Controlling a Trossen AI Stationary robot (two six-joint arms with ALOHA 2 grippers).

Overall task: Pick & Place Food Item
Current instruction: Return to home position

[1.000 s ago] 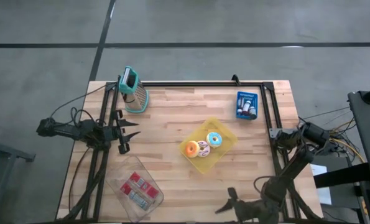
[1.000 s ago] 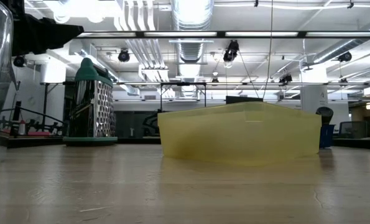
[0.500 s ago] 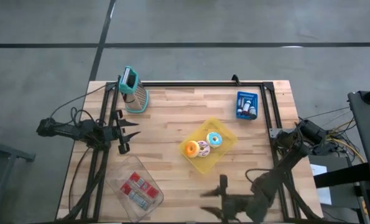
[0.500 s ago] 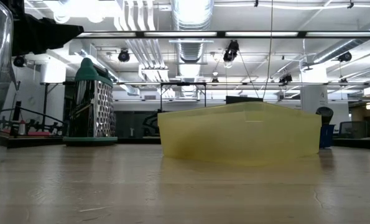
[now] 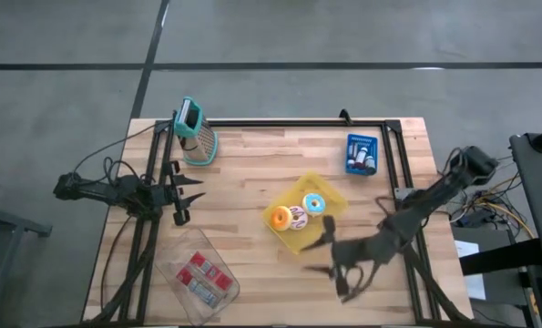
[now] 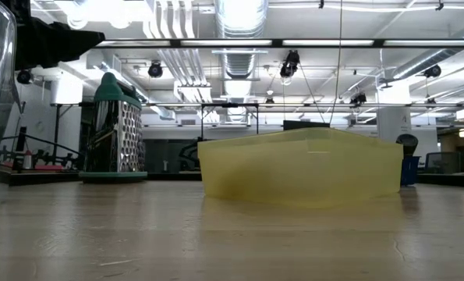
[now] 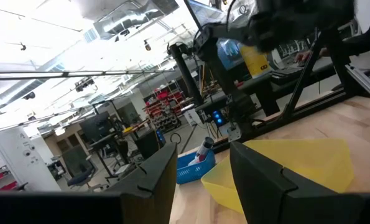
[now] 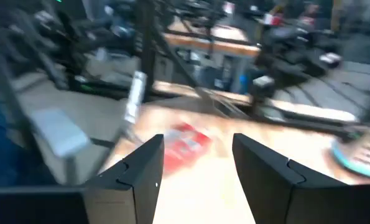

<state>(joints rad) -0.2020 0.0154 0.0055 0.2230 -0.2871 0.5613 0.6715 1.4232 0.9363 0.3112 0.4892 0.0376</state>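
Observation:
A yellow tray at mid-table holds three doughnuts: orange, white-and-pink and blue. The tray also shows in the low view and the left wrist view. My right gripper is open and empty, just on the near side of the tray; its wrist view is blurred. My left gripper is open and empty at the table's left edge, and its wrist view looks across at the tray.
A teal-topped grater stands at the far left. A blue basket with small bottles sits at the far right. A clear container with red packets lies at the near left. A black frame runs along the far edge.
My right arm has swung out from the table's near right edge. Its gripper has gone toward the far edge, up to the near side of the yellow tray, and stays open. The tray and doughnuts have not moved.

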